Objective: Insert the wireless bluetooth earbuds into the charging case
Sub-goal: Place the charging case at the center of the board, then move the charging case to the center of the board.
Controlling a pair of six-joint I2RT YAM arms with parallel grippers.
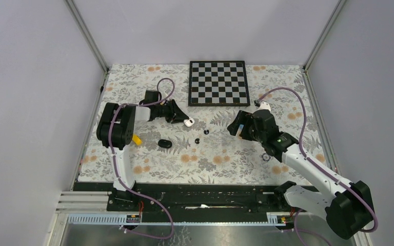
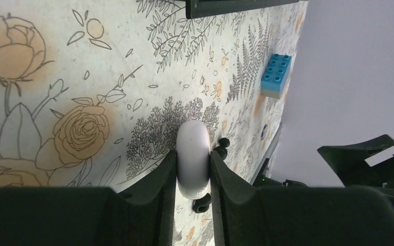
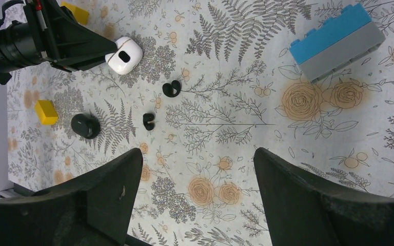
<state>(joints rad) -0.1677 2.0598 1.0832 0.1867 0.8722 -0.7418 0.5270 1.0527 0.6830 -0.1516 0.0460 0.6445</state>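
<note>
Looking down from the top camera, you find the left gripper reaching in from the left side of the floral table. Its fingers are closed snugly on the two flat sides of the white charging case. The case is held roughly flat between them, low over the tablecloth; you cannot tell whether it touches the surface.

The right gripper hangs above the middle of the table with its fingers spread wide and nothing between them.

The black earbuds lie loose on the cloth, apart from each other. One sits just beside the held case. The other sits nearer the black oval object, which rests near a yellow block.

A blue-and-grey brick lies on the right side of the table. The chessboard lies flat at the far edge.
</note>
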